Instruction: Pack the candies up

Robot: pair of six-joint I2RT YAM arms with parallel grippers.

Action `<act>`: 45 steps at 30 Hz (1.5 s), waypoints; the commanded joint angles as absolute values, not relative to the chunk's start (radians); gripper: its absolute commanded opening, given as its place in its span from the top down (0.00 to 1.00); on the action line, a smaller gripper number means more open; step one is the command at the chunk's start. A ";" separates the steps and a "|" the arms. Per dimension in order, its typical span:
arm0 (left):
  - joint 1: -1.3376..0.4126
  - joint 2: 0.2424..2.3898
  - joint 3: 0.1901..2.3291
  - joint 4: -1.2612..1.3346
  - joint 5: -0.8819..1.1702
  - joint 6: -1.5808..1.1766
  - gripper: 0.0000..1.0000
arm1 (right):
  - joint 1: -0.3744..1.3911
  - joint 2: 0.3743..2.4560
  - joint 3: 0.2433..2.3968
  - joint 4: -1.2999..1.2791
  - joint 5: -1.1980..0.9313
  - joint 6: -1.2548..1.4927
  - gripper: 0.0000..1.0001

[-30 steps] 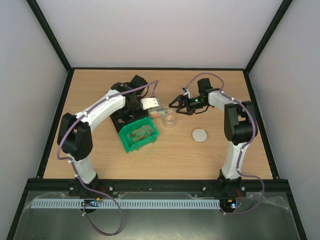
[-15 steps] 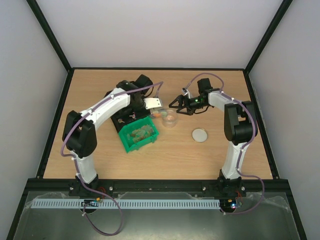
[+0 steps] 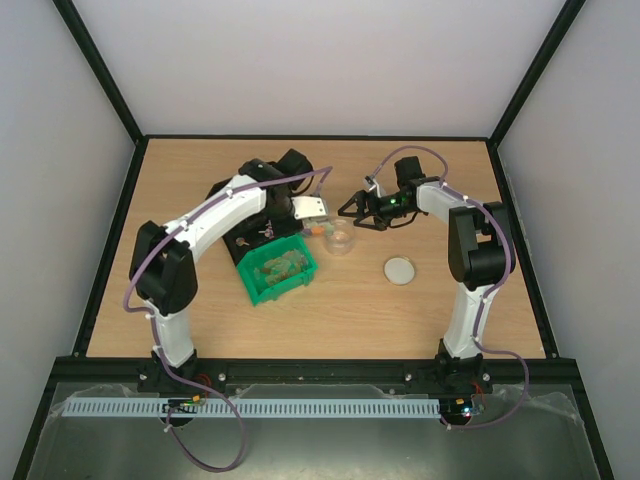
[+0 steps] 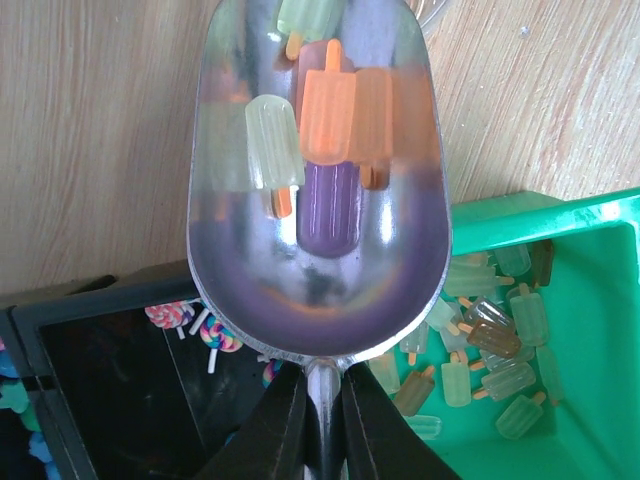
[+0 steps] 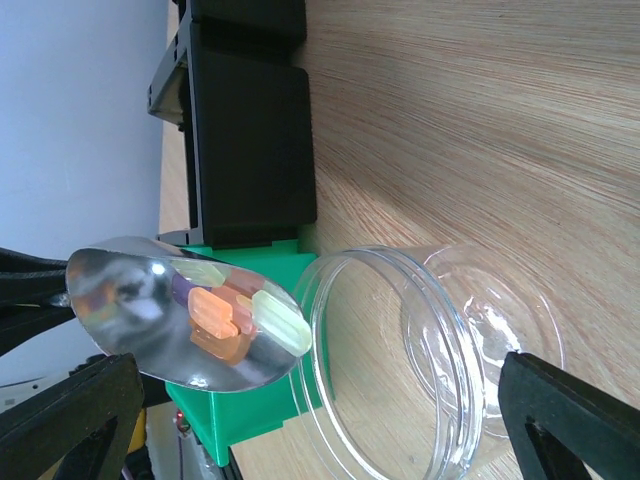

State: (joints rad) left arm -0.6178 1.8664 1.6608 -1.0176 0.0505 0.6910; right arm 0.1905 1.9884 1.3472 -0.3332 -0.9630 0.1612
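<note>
pale walls and a black frame enclose one wooden worktop (image 3: 430,310). two arms, one black tray (image 5: 250,150), one green bin (image 4: 600,400) of candies (image 4: 500,340), one clear cup (image 5: 480,330), one white lid (image 3: 399,270). the left claw (image 4: 322,420) clamps one metal scoop (image 4: 230,260) carrying at least four candies; the right claw (image 5: 320,380) gapes by the cup.

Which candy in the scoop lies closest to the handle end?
The purple candy: it sits deepest in the metal scoop, partly under the orange candy; the pale yellow candy and green candy lie nearer the tip.
</note>
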 commanded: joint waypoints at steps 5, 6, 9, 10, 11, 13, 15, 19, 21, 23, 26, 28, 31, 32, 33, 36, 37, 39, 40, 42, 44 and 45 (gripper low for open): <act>-0.643 1.909 1.732 -1.078 -0.027 0.684 0.98 | 0.196 1.977 1.340 -0.347 -0.967 0.151 0.01; -0.644 1.912 1.737 -1.082 -0.029 0.684 0.98 | 0.196 1.977 1.341 -0.347 -0.967 0.152 0.01; -0.647 1.918 1.751 -1.087 -0.037 0.682 0.98 | 0.195 1.977 1.339 -0.347 -0.965 0.152 0.01; -0.649 1.918 1.755 -1.088 -0.039 0.681 0.98 | 0.195 1.978 1.340 -0.347 -0.965 0.153 0.01; -0.650 1.920 1.757 -1.089 -0.041 0.682 0.98 | 0.196 1.979 1.341 -0.347 -0.966 0.153 0.01; -0.653 1.921 1.761 -1.090 -0.049 0.680 0.98 | 0.196 1.977 1.339 -0.346 -0.965 0.151 0.01; -0.653 1.921 1.763 -1.091 -0.049 0.678 0.98 | 0.196 1.976 1.339 -0.347 -0.965 0.150 0.01; -0.656 1.920 1.767 -1.094 -0.054 0.675 0.98 | 0.196 1.976 1.340 -0.347 -0.965 0.151 0.01; -0.657 1.917 1.768 -1.096 -0.052 0.673 0.98 | 0.196 1.975 1.340 -0.346 -0.962 0.152 0.01; -0.652 1.906 1.766 -1.095 -0.040 0.669 0.98 | 0.196 1.969 1.341 -0.347 -0.955 0.149 0.00; -0.633 1.873 1.757 -1.086 0.005 0.656 0.98 | 0.195 1.952 1.351 -0.347 -0.929 0.143 0.00; -0.610 1.841 1.743 -1.077 0.057 0.647 0.98 | 0.195 1.938 1.369 -0.359 -0.908 0.133 0.00; -0.571 1.773 1.705 -1.066 0.139 0.636 0.98 | 0.196 1.909 1.401 -0.388 -0.886 0.123 0.03; -0.559 1.746 1.690 -1.062 0.155 0.635 0.98 | 0.196 1.896 1.407 -0.392 -0.884 0.123 0.03; -0.549 1.718 1.666 -1.061 0.166 0.636 0.98 | 0.197 1.880 1.410 -0.395 -0.880 0.126 0.04; -0.518 1.625 1.596 -1.064 0.188 0.638 0.98 | 0.212 1.834 1.426 -0.423 -0.864 0.123 0.04; -0.506 1.595 1.577 -1.076 0.194 0.641 0.98 | 0.223 1.821 1.431 -0.440 -0.854 0.115 0.05; -0.478 1.529 1.532 -1.106 0.215 0.652 0.98 | 0.251 1.797 1.439 -0.480 -0.837 0.094 0.05; -0.464 1.498 1.508 -1.121 0.224 0.659 0.98 | 0.267 1.789 1.441 -0.497 -0.827 0.088 0.05; -0.452 1.432 1.453 -1.149 0.215 0.670 0.98 | 0.302 1.774 1.442 -0.528 -0.806 0.075 0.06; -0.451 1.374 1.400 -1.179 0.189 0.678 0.98 | 0.341 1.768 1.443 -0.558 -0.784 0.063 0.06; -0.451 1.352 1.375 -1.198 0.174 0.677 0.98 | 0.360 1.765 1.442 -0.568 -0.768 0.060 0.07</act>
